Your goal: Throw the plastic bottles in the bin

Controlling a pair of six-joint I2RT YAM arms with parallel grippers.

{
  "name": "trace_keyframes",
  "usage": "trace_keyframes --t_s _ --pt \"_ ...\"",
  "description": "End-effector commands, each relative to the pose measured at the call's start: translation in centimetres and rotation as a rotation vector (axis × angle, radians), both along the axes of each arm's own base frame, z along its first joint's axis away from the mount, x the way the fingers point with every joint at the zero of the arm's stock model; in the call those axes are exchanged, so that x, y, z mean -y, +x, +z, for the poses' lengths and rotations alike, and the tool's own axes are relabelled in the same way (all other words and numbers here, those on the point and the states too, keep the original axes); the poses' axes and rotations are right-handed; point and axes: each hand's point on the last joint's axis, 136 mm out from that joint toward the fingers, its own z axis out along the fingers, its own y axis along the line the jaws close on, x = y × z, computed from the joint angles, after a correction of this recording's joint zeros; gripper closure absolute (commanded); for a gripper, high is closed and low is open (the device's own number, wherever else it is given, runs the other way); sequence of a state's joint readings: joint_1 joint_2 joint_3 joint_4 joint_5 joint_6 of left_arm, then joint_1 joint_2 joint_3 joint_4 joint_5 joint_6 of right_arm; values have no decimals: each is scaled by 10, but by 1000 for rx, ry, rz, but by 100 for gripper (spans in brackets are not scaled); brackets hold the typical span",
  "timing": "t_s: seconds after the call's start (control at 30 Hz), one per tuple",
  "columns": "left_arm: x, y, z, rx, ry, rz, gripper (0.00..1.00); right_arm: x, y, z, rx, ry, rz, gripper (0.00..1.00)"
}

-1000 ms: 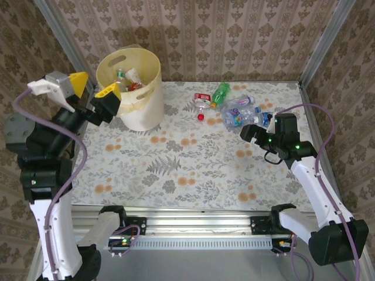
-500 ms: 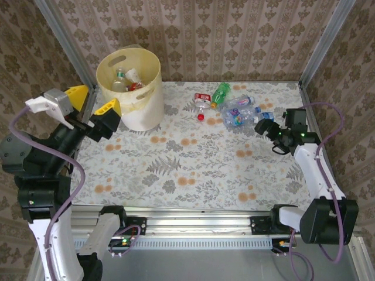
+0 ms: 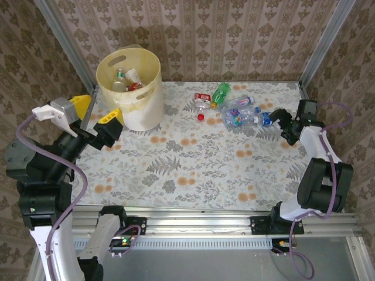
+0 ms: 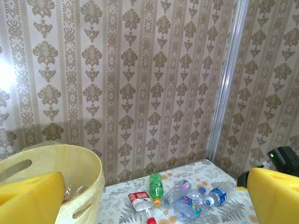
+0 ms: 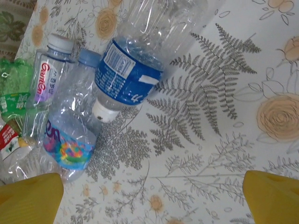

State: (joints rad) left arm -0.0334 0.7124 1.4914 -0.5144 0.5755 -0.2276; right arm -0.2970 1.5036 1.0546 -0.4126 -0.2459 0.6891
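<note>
Lying crumpled, clear plastic bottles (image 3: pixel 237 115)

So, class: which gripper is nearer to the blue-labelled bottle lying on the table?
Right. The right gripper sits open just beside the blue-labelled bottle on the table's right side. The left gripper is far across the table, next to the bin.

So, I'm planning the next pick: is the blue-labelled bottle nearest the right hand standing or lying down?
Lying down: the blue-labelled bottle rests on its side, flat on the table, as the right wrist view shows.
</note>
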Motion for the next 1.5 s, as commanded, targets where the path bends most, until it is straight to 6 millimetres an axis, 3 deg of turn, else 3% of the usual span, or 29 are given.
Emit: trace_keyframes --t_s 0.0,0.6,1.03,1.3,1.47 --pt "0 -3 -7 -1 21 5 0 6 19 4 26 29 -26 0" --pt "-7 -6 -19 -22 65 55 0 33 62 -56 -115 85 -118 0" --pt "-9 -7 -22 -24 77 69 0 43 85 -66 -167 83 -119 0" --pt "-9 -7 -22 -33 68 67 0 41 78 -90 -238 68 -83 1" --pt "-8 -7 -19 -29 55 61 0 44 68 -95 -259 27 -59 6"
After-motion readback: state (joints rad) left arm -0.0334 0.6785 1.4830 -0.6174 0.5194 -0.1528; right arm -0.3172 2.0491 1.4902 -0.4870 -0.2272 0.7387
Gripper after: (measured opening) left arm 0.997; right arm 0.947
